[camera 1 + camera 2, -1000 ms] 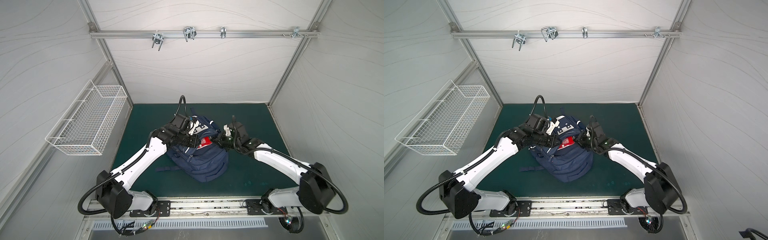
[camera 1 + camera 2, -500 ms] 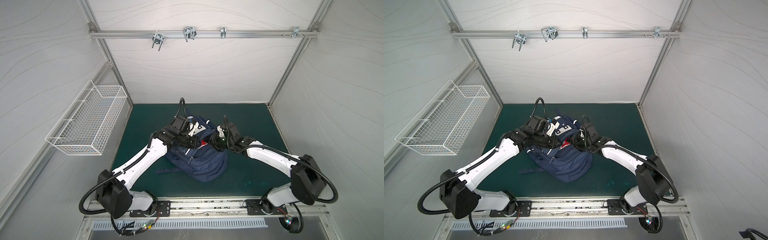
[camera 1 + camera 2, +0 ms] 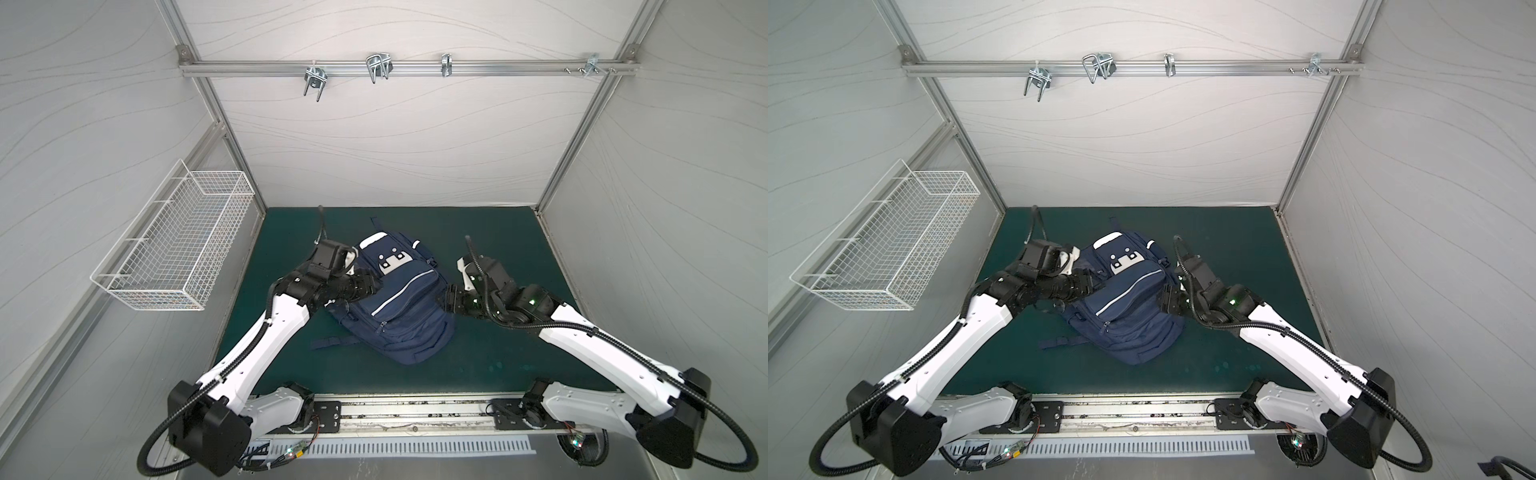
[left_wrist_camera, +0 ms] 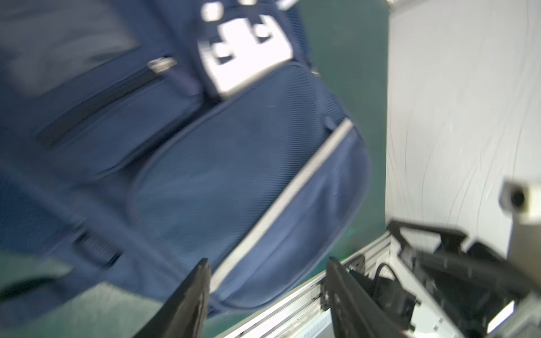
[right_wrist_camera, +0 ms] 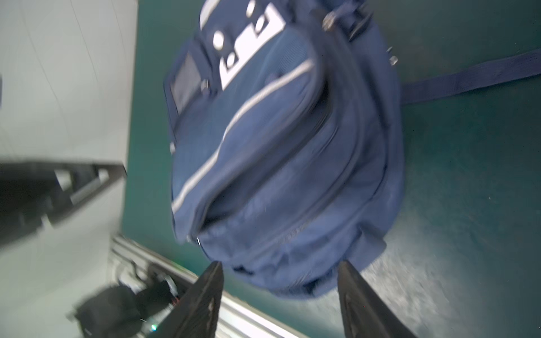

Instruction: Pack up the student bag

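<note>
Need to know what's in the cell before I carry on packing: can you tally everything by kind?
student bag: 1
wire basket: 1
rail hooks: 4
Claws: 2, the left claw and the right claw, both open
Total: 8

student bag (image 4: 234,175) smeared by blur in both wrist views, right fingers (image 5: 205,301) cut off by frame edge
</note>
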Controlling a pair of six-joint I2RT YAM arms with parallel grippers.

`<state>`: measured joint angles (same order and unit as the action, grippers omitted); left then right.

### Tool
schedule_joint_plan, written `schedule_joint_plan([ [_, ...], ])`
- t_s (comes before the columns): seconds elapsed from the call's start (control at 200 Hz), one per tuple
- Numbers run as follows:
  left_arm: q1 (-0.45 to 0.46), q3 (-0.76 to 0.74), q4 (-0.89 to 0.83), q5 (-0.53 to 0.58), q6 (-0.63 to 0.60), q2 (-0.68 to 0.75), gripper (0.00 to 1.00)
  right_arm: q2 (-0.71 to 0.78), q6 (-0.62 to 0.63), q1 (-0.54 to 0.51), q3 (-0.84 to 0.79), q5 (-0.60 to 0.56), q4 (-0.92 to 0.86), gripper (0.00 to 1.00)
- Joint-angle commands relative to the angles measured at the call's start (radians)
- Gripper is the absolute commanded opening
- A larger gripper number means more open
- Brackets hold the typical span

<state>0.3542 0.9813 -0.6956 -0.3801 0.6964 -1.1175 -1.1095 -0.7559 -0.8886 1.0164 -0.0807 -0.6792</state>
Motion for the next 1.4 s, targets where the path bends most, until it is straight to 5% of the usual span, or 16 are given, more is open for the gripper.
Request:
schedule_joint_plan([
  [0.0,-0.048,-0.105,-0.053,-0.074,0.167,0.055,0.65,-0.02,0.089,-0.11,0.024,-0.158,-0.129,0.63],
  [0.23,-0.049,-0.403,0.437,-0.247,0.536,0.122,0.73,-0.156,0.102,-0.309,0.097,-0.244,-0.1,0.63],
  [0.415,-0.048,-0.406,0.519,-0.239,0.546,0.124,0.72,-0.297,0.096,-0.396,0.201,-0.276,-0.089,0.62],
  [0.52,-0.049,-0.422,0.6,-0.245,0.579,0.099,0.64,-0.366,0.087,-0.413,0.258,-0.282,-0.098,0.62],
  [0.81,-0.047,-0.348,0.66,-0.302,0.541,0.012,0.16,-0.497,0.02,-0.42,0.387,-0.328,-0.157,0.69],
  [0.956,-0.047,-0.311,0.656,-0.318,0.532,-0.004,0.01,-0.572,-0.047,-0.415,0.465,-0.379,-0.252,0.7],
  [1.396,-0.043,-0.29,0.678,-0.362,0.53,-0.031,0.0,-0.724,-0.152,-0.408,0.633,-0.487,-0.444,0.63],
])
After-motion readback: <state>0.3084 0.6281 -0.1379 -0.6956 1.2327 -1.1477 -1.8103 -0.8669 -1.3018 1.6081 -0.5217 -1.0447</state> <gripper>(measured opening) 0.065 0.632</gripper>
